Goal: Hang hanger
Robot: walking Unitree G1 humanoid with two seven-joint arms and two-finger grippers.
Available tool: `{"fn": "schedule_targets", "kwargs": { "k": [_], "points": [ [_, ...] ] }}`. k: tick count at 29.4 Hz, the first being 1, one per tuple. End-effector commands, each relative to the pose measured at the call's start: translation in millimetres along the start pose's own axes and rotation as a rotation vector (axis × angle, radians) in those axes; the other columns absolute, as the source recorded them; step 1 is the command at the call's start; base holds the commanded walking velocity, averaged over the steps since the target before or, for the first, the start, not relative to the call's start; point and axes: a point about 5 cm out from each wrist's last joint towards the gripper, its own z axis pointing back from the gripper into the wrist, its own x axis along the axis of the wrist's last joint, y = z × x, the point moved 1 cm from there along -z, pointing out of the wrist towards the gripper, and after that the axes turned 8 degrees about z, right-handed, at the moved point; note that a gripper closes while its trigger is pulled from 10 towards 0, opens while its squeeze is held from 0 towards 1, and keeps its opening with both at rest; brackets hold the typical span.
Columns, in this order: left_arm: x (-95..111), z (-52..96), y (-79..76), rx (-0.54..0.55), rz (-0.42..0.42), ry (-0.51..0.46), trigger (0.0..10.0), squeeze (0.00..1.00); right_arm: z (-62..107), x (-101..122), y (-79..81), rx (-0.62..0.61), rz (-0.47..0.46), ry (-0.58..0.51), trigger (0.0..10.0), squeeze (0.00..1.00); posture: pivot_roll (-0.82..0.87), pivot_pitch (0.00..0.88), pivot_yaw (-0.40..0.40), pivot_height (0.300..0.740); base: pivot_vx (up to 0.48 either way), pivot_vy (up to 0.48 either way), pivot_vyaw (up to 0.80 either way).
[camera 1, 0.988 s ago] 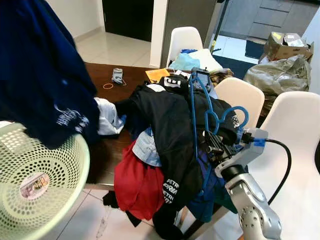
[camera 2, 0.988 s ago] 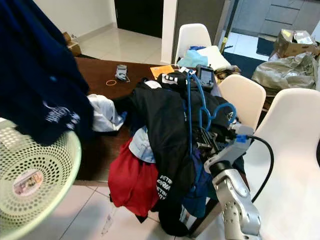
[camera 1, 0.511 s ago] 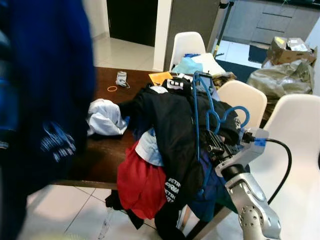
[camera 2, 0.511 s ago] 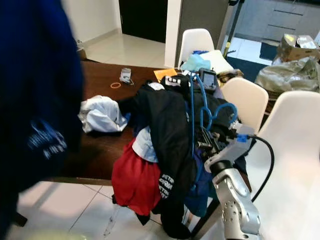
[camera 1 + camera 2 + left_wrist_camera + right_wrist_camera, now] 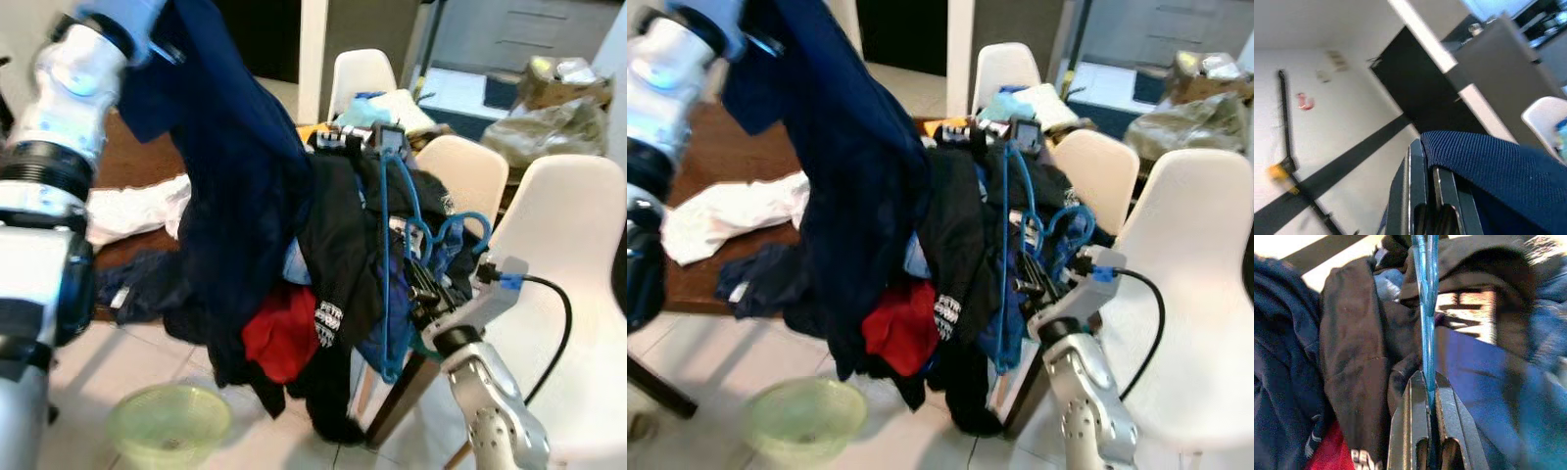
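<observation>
Blue hanger [image 5: 384, 255] in front of the clothes [image 5: 338, 235].

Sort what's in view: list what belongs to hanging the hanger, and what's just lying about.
In the job:
- blue hanger, clamped in the right pincer
- navy garment, held up by the left pincer

Lying about:
- pile of clothes on the table
- white cloth
- green basket on the floor
- white chairs
</observation>
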Motion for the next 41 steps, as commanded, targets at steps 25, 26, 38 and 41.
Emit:
{"fn": "schedule_targets", "kwargs": {
  "k": [25,26,38,41],
  "points": [
    [-6.1,55.1,134.3,0.486,-0.163,0.108,10.0,0.00,0.6,1.8,0.7,0.010,0.012,0.009,10.0,0.00,0.05,0.044,-0.029,0.740,0.000,0.000,0.00],
    [-7.6,57.5,136.2,0.493,-0.165,0.117,10.0,0.00,0.3,2.1,0.7,0.012,0.014,0.010,10.0,0.00,0.05,0.046,-0.031,0.740,0.000,0.405,0.00],
    [-12.7,59.3,132.6,0.502,-0.147,0.139,10.0,0.00,-1.1,3.3,1.4,0.017,0.045,0.014,10.0,0.00,0.05,0.045,-0.031,0.740,0.000,0.459,0.00],
    [-13.6,58.7,130.2,0.497,-0.144,0.141,10.0,0.00,-1.3,3.1,1.7,0.019,0.056,0.017,10.0,0.00,0.05,0.045,-0.031,0.740,0.000,0.480,0.00]
  ]
}}
